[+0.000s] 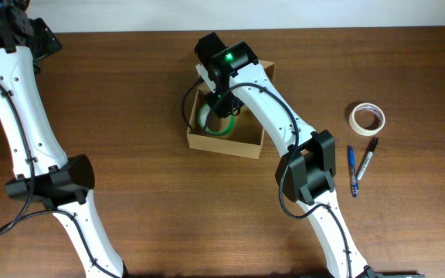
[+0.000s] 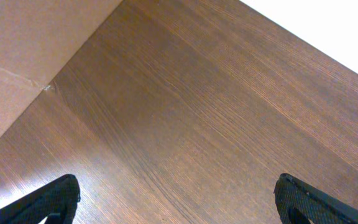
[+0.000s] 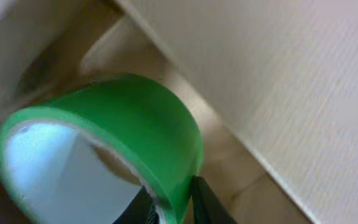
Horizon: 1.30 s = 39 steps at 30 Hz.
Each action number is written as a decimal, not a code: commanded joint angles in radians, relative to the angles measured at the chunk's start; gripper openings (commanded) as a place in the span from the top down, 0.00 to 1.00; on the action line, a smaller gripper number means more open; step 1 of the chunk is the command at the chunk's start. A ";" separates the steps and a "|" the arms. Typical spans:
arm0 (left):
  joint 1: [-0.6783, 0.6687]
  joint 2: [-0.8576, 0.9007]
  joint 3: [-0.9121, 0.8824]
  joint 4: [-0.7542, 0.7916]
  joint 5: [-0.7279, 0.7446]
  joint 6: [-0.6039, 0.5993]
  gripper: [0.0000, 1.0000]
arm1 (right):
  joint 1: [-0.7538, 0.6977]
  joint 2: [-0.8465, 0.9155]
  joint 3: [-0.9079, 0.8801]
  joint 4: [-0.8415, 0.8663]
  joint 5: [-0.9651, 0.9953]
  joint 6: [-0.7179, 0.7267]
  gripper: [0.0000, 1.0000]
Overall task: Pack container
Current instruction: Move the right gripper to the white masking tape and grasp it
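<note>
The container point(image 1: 242, 143) is an open light-brown cardboard box at the table's middle. My right gripper point(image 1: 224, 104) reaches down into it and is opening to let go of a green tape roll point(image 1: 207, 120), its wall still between my fingers. In the right wrist view the green tape roll point(image 3: 135, 124) fills the frame between my fingers point(image 3: 169, 202), with the box's inner wall point(image 3: 278, 93) beside it. My left gripper point(image 2: 179, 199) is open and empty over bare wood; in the overhead view it is at the top left.
A roll of pale masking tape point(image 1: 367, 117) lies right of the box. A blue pen point(image 1: 352, 171) and a black marker point(image 1: 368, 157) lie below it. A cardboard sheet point(image 2: 23, 56) shows in the left wrist view.
</note>
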 commanded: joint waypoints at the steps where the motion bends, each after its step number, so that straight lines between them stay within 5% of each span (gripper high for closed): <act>1: 0.005 -0.029 -0.005 -0.001 0.000 0.011 0.00 | 0.000 -0.032 0.048 -0.016 0.013 0.005 0.71; 4: 0.005 -0.029 -0.005 -0.001 0.000 0.012 0.00 | 0.000 -0.087 0.070 -0.024 0.049 0.005 0.63; 16: 0.005 -0.029 -0.005 -0.001 0.000 0.011 0.00 | -0.048 -0.418 0.076 -0.075 0.301 0.056 0.58; 23: 0.005 -0.029 -0.005 -0.001 0.000 0.012 0.00 | -0.417 -0.563 -0.091 -0.039 0.293 0.183 0.58; 29: 0.005 -0.029 -0.005 -0.001 0.000 0.012 0.00 | -0.777 -0.502 -0.343 -0.031 0.026 0.297 0.62; 39: 0.005 -0.029 -0.005 -0.001 0.000 0.011 0.00 | -0.938 -0.375 -0.644 0.115 -0.168 0.343 0.62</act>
